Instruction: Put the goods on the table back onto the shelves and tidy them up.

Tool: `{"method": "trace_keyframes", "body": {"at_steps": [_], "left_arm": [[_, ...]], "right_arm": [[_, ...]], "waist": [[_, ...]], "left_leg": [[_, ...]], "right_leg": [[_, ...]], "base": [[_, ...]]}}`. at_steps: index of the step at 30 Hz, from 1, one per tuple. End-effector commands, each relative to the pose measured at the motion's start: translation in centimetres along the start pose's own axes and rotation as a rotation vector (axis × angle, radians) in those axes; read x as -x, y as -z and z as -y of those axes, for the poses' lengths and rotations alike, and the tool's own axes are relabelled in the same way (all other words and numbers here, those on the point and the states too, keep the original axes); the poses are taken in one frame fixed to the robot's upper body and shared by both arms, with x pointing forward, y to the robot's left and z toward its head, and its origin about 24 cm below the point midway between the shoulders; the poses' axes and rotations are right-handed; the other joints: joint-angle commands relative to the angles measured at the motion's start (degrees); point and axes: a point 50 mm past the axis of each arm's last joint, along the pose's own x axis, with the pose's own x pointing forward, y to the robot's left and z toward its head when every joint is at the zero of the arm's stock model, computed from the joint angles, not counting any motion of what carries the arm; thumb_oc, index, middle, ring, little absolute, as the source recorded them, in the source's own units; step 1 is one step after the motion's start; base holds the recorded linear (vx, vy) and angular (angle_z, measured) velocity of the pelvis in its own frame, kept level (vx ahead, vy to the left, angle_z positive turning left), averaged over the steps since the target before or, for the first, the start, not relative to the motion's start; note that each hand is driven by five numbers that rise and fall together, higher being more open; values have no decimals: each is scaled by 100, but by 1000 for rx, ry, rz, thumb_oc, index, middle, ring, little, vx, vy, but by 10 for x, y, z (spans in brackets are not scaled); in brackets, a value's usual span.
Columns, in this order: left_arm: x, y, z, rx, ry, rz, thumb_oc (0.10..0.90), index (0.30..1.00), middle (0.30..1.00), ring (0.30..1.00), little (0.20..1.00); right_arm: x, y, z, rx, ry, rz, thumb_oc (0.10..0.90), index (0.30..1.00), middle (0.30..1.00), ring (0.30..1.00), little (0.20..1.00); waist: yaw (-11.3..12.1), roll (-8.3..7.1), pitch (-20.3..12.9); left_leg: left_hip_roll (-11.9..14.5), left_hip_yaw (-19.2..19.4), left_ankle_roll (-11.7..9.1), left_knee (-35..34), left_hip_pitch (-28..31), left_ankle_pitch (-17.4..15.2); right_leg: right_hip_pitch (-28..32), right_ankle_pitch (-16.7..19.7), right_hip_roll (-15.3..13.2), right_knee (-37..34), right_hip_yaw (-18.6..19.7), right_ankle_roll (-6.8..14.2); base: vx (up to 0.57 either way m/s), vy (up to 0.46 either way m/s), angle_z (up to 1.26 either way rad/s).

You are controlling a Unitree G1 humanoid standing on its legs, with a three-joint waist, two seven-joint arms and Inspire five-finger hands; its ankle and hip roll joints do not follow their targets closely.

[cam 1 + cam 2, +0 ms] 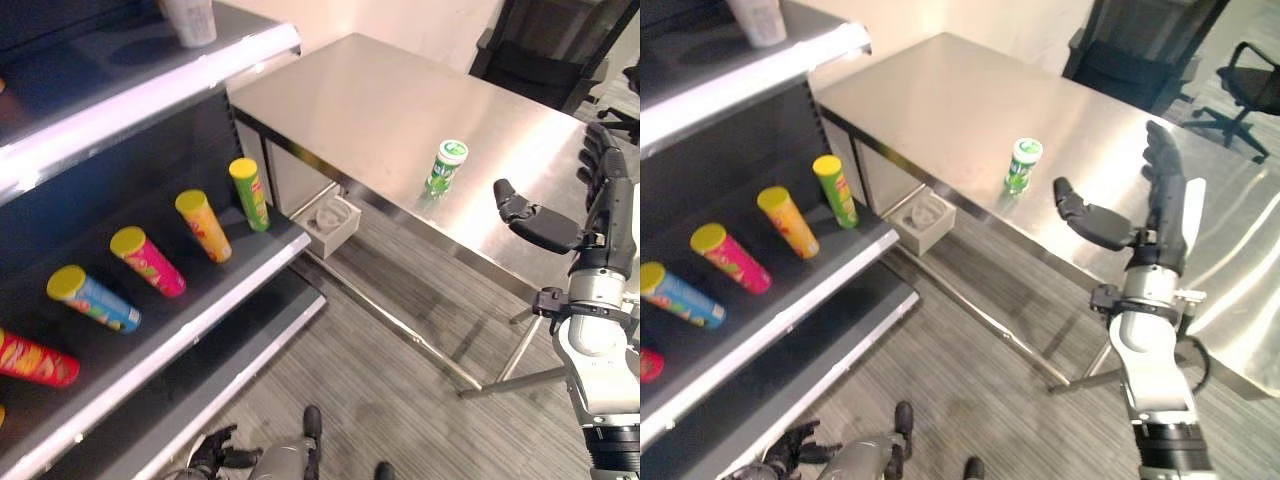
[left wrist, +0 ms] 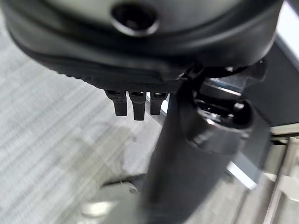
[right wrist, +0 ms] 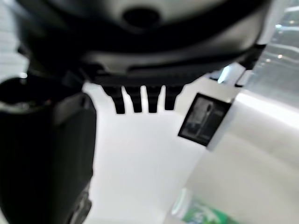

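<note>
A: Green can [image 1: 447, 166] upright on steel table [image 1: 380, 100], near front edge, alone. Right hand [image 1: 1160, 200] raised just right of it, apart, no contact. Fingers straight and upward, thumb [image 1: 1090, 222] spread wide toward can. Nothing held.

B: Confirmed in right wrist view: fingers [image 3: 140, 100] straight, green can [image 3: 201, 215] past them, not gripped. Left hand [image 1: 215, 450] low near floor beside bottom shelf, fingers loosely extended, nothing in it.

A: Shelf unit [image 1: 200, 300] at left. Middle shelf: green tube [image 1: 249, 194], orange tube [image 1: 203, 226], pink tube [image 1: 147, 260], blue tube [image 1: 93, 298], red tube [image 1: 35, 360], all standing upright in a row, apart from each other. White cup [image 1: 190, 20] on top shelf.

B: Grey box [image 1: 332, 222] under table edge.
</note>
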Motion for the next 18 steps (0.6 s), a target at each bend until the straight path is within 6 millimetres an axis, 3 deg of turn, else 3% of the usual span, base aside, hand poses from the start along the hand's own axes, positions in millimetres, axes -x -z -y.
{"method": "trace_keyframes", "body": {"at_steps": [1,2,3,5,7,8,9,10,13,18], "left_arm": [[1,-21,-10,-72,-13,111,800,900,900,900,900],[1,-21,-10,-72,-13,111,800,900,900,900,900],[1,-24,-11,-89,-13,121,800,900,900,900,900],[1,-25,-15,-96,-23,127,800,900,900,900,900],[0,-32,-15,-98,-22,148,800,900,900,900,900],[0,-34,-15,-104,-21,154,800,900,900,900,900],[-1,-37,-14,-116,-23,160,800,900,900,900,900],[-1,-37,-15,-134,-21,156,800,900,900,900,900],[-1,-32,-13,-111,-20,146,800,900,900,900,900],[0,-21,-8,-105,3,112,800,900,900,900,900]], "right_arm": [[-37,-55,15,3,75,281,800,900,900,900,900],[-37,-55,15,3,75,281,800,900,900,900,900],[-36,-53,13,2,69,275,800,900,900,900,900],[-35,-49,12,7,71,258,800,900,900,900,900],[-36,-48,15,18,75,252,800,900,900,900,900],[-36,-47,18,21,82,248,800,900,900,900,900],[-37,-44,23,36,107,235,800,900,900,900,900],[-33,-38,30,62,117,205,800,900,900,900,900],[-23,-31,36,67,126,175,800,900,900,900,900],[-20,-35,42,56,81,190,800,900,900,900,900]], "waist": [[201,-23,-273],[205,-28,-275],[104,91,-112],[112,120,-94],[129,138,-107],[102,125,-104],[27,13,-84],[-32,-62,-130],[-34,-237,-331],[-76,-228,-455]], "left_leg": [[341,-205,-210,-540,250,227],[336,-200,-209,-540,246,227],[394,-238,-125,-558,429,177],[433,-248,-139,-581,510,74],[535,-358,-267,-593,541,-29],[547,-433,-320,-597,535,-56],[477,-563,-398,-610,573,-138],[429,-651,-413,-592,614,-199],[448,-640,-467,-602,663,-206],[645,-701,-608,-625,707,-189]], "right_leg": [[-440,217,342,1176,-253,207],[-454,208,336,1195,-246,209],[-855,532,235,2065,-287,295],[-1105,478,-125,2258,-413,211],[-1109,333,-480,1480,-645,59],[-1044,387,-526,920,-675,52],[-1125,656,-502,-125,-427,150],[-941,798,-413,-649,-252,206],[-677,1033,-378,-996,-258,324],[-386,1032,-187,-1331,-398,239]], "base": [[40,75,-60],[32,89,-26],[24,63,26],[74,0,48],[134,-140,27],[171,-267,13],[171,-257,26],[166,-232,37],[135,-144,69],[67,-140,16]]}}
